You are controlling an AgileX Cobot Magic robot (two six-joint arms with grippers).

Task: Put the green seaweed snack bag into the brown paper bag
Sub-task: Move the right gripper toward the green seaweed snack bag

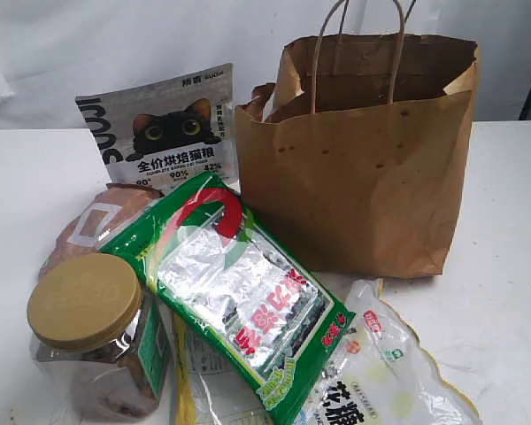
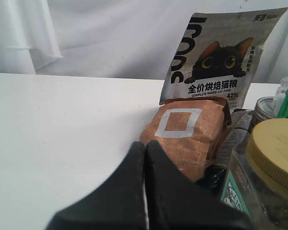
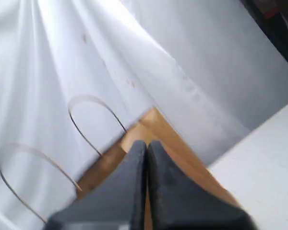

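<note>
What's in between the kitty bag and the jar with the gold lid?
The small brown pouch with a white square lies between the cat pouch and the jar; the exterior view shows it best.

This looks like a staged test bench, not a home or shop. A plain white table [image 1: 513, 221] stands against creased white cloth [image 3: 62, 57], draped as a backdrop beyond the right gripper [image 3: 147, 143]. Packaged goods such as a cat-food pouch [image 2: 221, 57] cluster just ahead of the left gripper [image 2: 145, 146].
</note>
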